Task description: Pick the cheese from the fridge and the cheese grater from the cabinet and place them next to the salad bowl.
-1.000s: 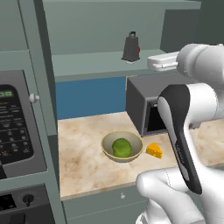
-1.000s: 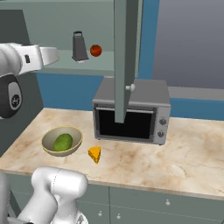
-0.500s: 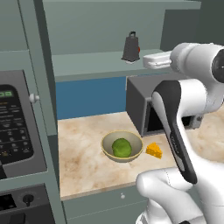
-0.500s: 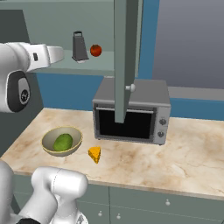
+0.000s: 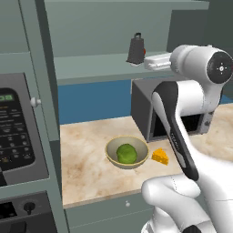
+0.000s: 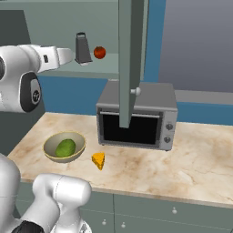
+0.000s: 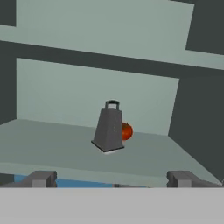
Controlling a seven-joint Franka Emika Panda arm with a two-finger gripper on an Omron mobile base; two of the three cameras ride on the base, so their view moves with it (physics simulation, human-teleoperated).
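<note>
The gripper [image 7: 111, 179] is held wide open and empty, short of the cheese grater [image 7: 108, 129]. The dark grey, tapered grater is seen upright on the cabinet [image 7: 65, 148] shelf, a red fruit [image 7: 127, 131] just behind it.

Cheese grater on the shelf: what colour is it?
Dark grey; the cheese grater shows best in the hand view.

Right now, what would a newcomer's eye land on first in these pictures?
The cheese grater stands upright on the open cabinet's shelf, a small red fruit right behind it, with the tool open and lined up short of it. Down on the counter, the cheese already lies beside the salad bowl, in front of the toaster oven.
</note>
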